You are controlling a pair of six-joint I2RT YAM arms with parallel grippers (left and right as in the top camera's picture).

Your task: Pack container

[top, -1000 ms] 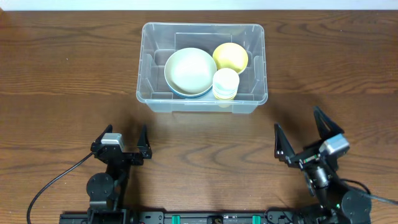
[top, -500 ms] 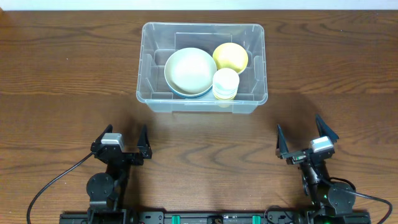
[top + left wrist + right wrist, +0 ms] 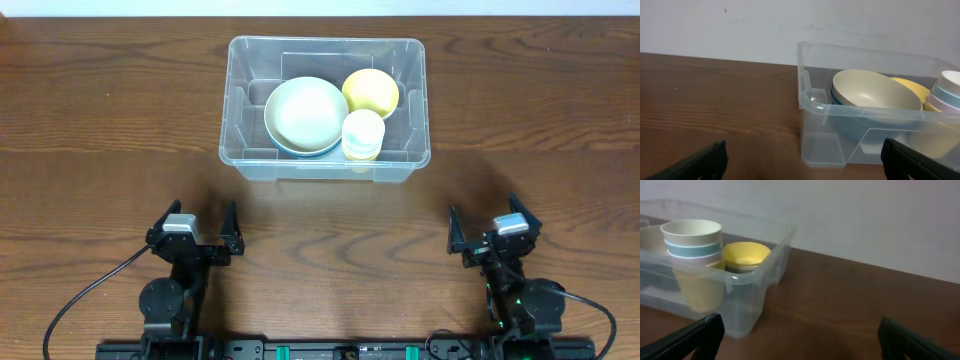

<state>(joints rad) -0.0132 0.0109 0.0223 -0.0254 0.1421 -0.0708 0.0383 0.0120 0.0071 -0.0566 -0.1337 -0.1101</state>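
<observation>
The clear plastic container stands at the table's far middle. It holds a cream bowl nested on a blue one, a yellow bowl and a stack of cups. It also shows in the left wrist view and the right wrist view. My left gripper is open and empty near the front edge, left of the container. My right gripper is open and empty near the front edge, right of the container.
The wooden table spreads around the container. A pale wall rises behind the table.
My right arm has drawn back and turned to point straight ahead. The left arm and the container's contents have not moved.
</observation>
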